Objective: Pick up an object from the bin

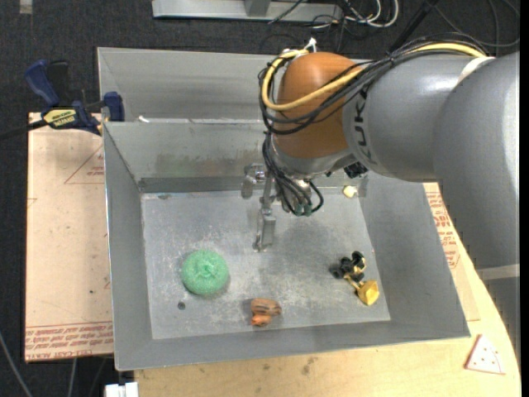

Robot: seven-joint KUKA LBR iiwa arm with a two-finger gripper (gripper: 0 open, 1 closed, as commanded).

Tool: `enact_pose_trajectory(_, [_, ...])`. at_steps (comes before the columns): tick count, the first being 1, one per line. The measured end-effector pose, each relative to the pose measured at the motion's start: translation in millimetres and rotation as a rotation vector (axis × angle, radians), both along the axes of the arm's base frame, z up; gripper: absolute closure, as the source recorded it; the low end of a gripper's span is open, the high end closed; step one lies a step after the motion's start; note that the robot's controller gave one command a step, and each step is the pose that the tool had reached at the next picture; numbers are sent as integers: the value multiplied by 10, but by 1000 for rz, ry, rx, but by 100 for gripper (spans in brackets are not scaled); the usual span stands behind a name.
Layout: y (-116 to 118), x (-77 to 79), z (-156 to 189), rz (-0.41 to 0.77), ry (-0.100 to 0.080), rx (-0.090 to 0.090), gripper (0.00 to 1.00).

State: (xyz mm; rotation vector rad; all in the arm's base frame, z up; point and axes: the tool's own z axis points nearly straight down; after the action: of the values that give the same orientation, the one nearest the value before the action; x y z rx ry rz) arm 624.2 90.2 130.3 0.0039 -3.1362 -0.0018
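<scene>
We saw the pincer (263,240) hanging near the middle of the frame, below the arm's (430,114) orange wrist, over a bare stretch of the bin (124,222) floor. Whether it stood wide or narrow we could not tell, since its tip read as 1 thin grey shape.

3 things lay lower in the frame, all apart from it. A round green pad (204,272) sat to its lower left. A small brown lump (264,311) lay almost straight below, near the bin's lower wall. A black-and-yellow piece (357,278) lay at lower right, well apart from the other 2. A tiny pale bit (350,192) lay at the right end of the back wall.

We judged that the pad and the lump were about equally near, and the black-and-yellow piece farther. The pad had no long axis, so any turn of the wrist would suit it. The black-and-yellow piece ran from upper left to lower right, so we thought a grasp would have to close across that line
</scene>
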Motion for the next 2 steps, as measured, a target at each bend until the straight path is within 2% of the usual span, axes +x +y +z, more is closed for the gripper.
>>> enact_pose_trajectory(1, [-4,13,51,-2,-7,1,0])
enact_pose_trajectory(2, [658,-450,-610,11,-4,0,0])
